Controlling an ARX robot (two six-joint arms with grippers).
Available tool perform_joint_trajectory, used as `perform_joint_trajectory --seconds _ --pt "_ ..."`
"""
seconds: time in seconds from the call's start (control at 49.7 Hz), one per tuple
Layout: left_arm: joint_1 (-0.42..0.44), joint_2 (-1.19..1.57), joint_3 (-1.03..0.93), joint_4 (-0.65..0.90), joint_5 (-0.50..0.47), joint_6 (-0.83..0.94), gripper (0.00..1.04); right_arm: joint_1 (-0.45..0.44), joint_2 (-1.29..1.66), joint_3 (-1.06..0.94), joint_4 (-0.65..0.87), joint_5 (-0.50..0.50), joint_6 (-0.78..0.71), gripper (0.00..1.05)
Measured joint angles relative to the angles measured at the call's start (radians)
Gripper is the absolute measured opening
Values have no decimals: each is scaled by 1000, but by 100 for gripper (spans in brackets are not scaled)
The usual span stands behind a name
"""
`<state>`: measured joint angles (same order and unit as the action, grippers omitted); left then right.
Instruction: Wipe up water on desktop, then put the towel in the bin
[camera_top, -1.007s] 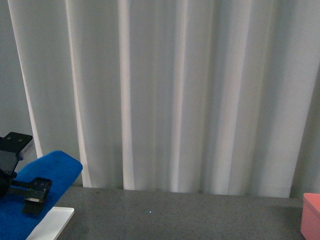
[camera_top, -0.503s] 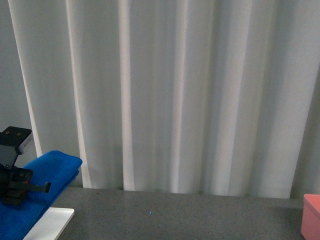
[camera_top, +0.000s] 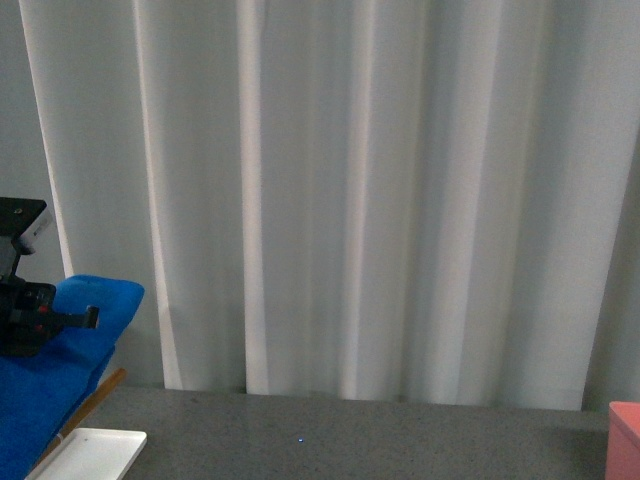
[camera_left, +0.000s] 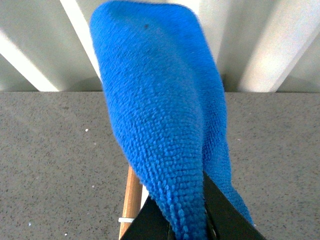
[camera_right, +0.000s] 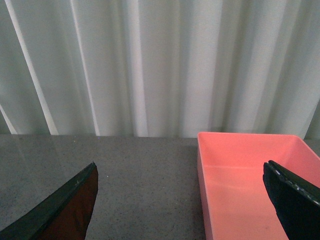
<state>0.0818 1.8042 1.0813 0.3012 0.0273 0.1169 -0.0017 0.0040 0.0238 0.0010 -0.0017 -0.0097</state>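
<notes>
The bright blue towel (camera_top: 75, 345) hangs at the far left of the front view, lifted above the dark grey desktop (camera_top: 350, 440). My left gripper (camera_top: 30, 320) is shut on it. In the left wrist view the towel (camera_left: 155, 100) bulges out from between the two black fingers (camera_left: 150, 225) and droops over the desktop (camera_left: 50, 150). The pink bin (camera_right: 250, 175) sits ahead and to the right of my right gripper (camera_right: 181, 170), which is open and empty above the bin's near wall. In the front view only a corner of the bin (camera_top: 626, 440) shows, at the far right.
A small white tray (camera_top: 90, 455) lies under the towel at the left, with a wooden rod (camera_top: 95, 400) leaning over it; the rod (camera_left: 132, 195) also shows in the left wrist view. White curtains (camera_top: 350, 200) close off the back of the desktop.
My left gripper has risen with the towel and drawn a little to the left. The wooden rod under the towel has come into view.
</notes>
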Motion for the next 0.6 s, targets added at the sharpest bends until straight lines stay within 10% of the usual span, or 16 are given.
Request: perform_joint_trajectory --seconds 0.604 --pt "-108 -349 -269 229 355 -257 4 0 0 0 0 0 0 98"
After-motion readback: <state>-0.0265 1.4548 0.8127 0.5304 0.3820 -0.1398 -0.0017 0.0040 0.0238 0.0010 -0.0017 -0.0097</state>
